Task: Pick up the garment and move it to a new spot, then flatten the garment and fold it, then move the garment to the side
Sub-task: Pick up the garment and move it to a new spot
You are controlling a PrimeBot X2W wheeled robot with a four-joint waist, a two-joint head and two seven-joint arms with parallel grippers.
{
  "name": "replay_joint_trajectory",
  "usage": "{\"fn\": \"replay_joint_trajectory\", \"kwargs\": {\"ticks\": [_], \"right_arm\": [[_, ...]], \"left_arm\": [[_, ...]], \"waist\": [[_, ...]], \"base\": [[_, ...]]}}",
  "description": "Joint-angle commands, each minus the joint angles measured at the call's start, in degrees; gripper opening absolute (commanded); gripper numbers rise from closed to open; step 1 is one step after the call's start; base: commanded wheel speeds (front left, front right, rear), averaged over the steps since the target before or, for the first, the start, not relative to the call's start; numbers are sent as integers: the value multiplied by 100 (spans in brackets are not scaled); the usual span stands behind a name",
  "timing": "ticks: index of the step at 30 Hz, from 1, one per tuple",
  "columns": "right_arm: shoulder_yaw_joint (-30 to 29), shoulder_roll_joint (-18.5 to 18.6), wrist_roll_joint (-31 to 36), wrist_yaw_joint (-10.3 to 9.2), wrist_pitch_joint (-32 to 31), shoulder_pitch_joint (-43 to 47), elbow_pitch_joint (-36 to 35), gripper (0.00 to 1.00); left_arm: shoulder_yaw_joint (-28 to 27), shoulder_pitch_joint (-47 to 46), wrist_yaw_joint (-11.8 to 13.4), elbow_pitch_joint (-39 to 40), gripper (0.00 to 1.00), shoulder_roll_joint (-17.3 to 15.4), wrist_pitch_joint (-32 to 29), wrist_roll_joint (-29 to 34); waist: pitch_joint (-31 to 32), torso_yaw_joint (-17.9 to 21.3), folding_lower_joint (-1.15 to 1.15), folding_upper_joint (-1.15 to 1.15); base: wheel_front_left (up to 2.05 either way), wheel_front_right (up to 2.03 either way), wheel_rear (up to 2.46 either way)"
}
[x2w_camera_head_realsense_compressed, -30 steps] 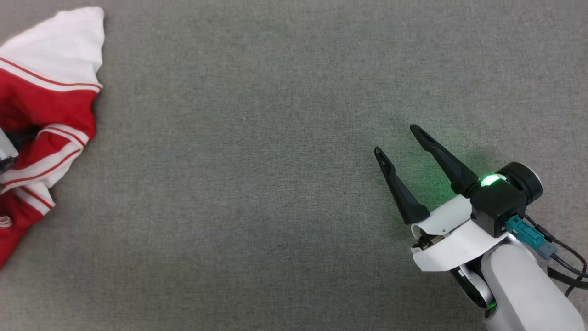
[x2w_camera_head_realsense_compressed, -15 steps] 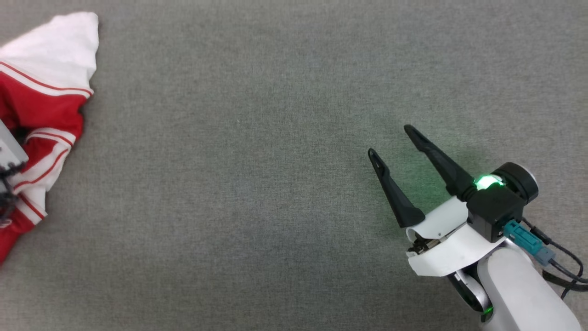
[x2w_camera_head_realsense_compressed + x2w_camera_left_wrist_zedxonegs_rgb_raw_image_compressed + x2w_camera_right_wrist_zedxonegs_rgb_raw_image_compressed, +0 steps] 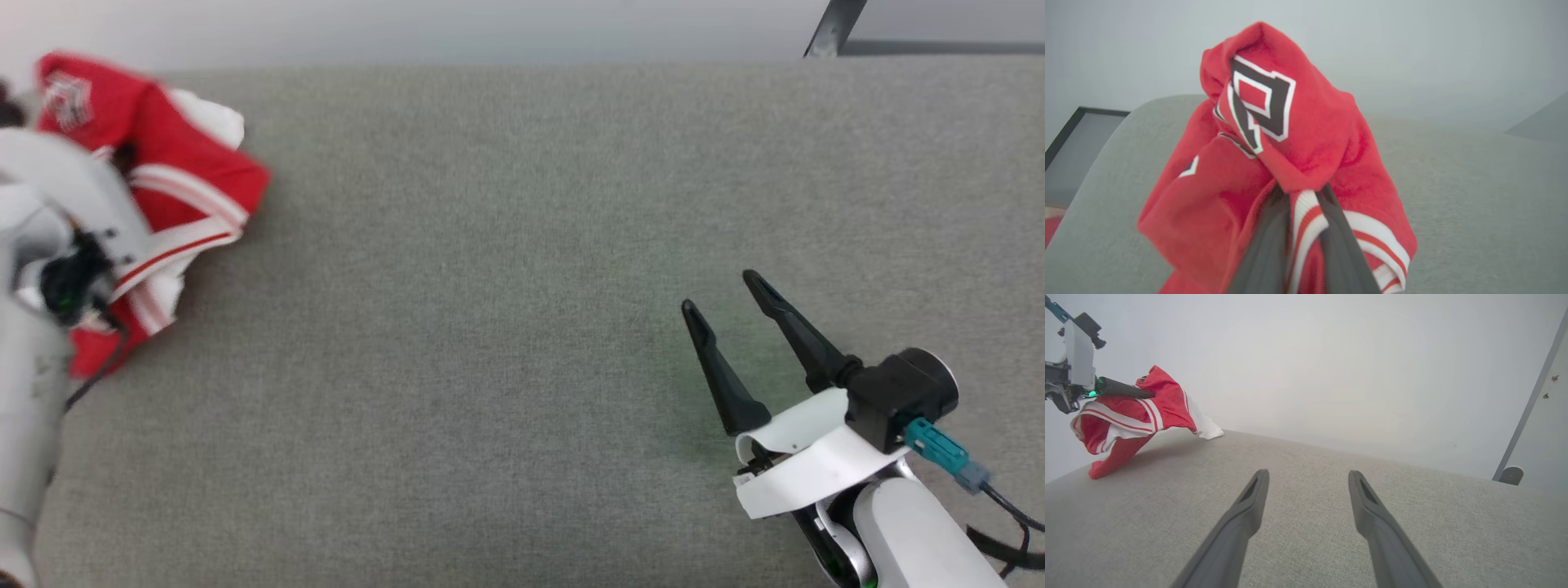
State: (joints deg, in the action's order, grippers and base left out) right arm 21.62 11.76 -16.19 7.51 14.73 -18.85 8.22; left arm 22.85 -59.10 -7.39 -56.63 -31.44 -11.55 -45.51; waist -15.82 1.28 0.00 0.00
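Observation:
The garment (image 3: 192,184), a red jersey with white-and-red striped trim, hangs bunched at the table's far left. My left gripper (image 3: 1302,191) is shut on a fold of it, striped trim pinched between the two dark fingers and black white-outlined print draped above them. In the right wrist view the garment (image 3: 1126,414) is lifted, with its lower red end and a white sleeve still touching the table. My left forearm (image 3: 41,269) covers part of it in the head view. My right gripper (image 3: 720,292) stands open over bare table at the lower right, far from the garment; its open fingers (image 3: 1249,514) hold nothing.
The grey cloth table (image 3: 522,245) ends at a far edge with a pale wall behind. A grey metal post (image 3: 829,28) stands at the back right. A dark-framed panel (image 3: 1069,143) and a bit of red cloth (image 3: 1050,232) lie beyond the table's edge.
The head camera has tilted up, so the far edge now shows. My left gripper has shut on the garment and raised it into a bunch. The right gripper has stayed open and about in place.

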Motion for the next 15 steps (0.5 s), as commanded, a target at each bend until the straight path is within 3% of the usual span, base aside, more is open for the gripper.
{"fn": "replay_joint_trajectory", "kwargs": {"ticks": [1,6,15], "right_arm": [[-57,-37,-33,-5,38,82,-3,100],[-380,-186,-67,-5,46,259,-22,100],[-1088,-470,-86,-4,52,424,-316,100]], "left_arm": [[61,-37,-14,102,0,48,32,-49],[661,-91,-15,972,0,285,-132,-189],[1823,-280,-15,2207,0,1096,-948,-624]], "waist": [[232,57,0,0],[328,304,0,0],[79,985,0,0]], "base": [[0,0,0],[0,0,0],[0,0,0]]}}
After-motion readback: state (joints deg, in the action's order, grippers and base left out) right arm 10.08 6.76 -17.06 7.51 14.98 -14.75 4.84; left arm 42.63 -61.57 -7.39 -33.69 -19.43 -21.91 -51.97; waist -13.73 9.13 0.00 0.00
